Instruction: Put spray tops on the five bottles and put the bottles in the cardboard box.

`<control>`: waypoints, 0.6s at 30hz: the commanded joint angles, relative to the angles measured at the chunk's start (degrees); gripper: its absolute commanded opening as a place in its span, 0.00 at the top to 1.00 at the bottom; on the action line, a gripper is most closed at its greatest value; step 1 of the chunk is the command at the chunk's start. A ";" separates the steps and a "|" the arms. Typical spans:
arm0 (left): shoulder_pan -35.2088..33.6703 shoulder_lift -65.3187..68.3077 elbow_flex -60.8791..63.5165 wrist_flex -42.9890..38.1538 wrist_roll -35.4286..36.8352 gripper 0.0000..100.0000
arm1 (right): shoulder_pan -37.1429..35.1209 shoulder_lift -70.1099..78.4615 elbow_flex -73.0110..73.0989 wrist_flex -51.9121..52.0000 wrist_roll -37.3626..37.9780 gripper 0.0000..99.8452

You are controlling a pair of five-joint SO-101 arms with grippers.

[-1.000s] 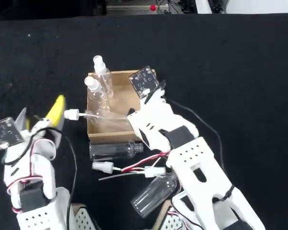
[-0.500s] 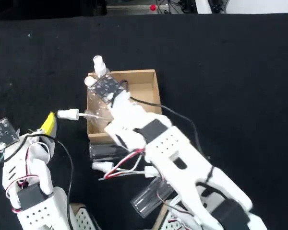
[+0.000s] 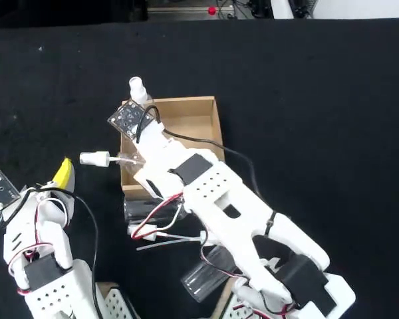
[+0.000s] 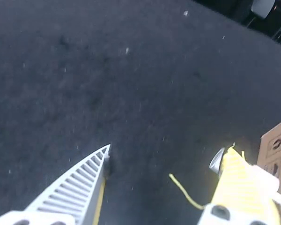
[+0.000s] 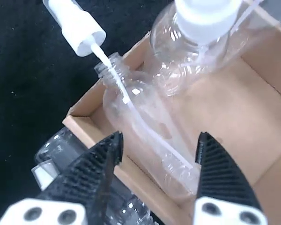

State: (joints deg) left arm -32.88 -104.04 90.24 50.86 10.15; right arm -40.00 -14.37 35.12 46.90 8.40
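The cardboard box (image 3: 206, 133) (image 5: 253, 136) sits mid-table. A capped clear bottle (image 3: 137, 90) stands at its back left corner. In the right wrist view, another capped bottle (image 5: 196, 51) stands in the box. Beside it a clear bottle (image 5: 136, 122) lies with its neck over the box wall, and a spray top (image 3: 94, 159) (image 5: 75, 26) hangs loosely from it by its tube. My right gripper (image 5: 160, 137) is open just above this lying bottle. My left gripper (image 4: 168, 150) (image 3: 53, 183) is open over bare table, left of the box.
An uncapped bottle (image 3: 138, 209) lies in front of the box, partly under the right arm (image 3: 213, 193). A loose spray top (image 3: 143, 231) lies beside it. A further bottle (image 3: 201, 279) lies near the front edge. Black cloth covers the table.
The right arm swung from the box's right side across to its left side, now covering one upright bottle. The left arm drew back a little toward the front left.
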 commanded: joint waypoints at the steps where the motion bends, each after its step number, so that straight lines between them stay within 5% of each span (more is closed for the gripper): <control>1: -0.57 -0.35 -0.66 -1.23 0.35 0.66 | -1.05 0.04 -2.77 -3.25 0.44 0.76; 18: -0.57 -0.35 -0.40 -1.85 0.35 0.66 | -1.23 6.46 -3.12 -6.68 2.02 0.76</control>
State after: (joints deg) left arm -32.88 -104.04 90.42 50.59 10.15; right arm -40.26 -7.60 34.95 41.54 10.15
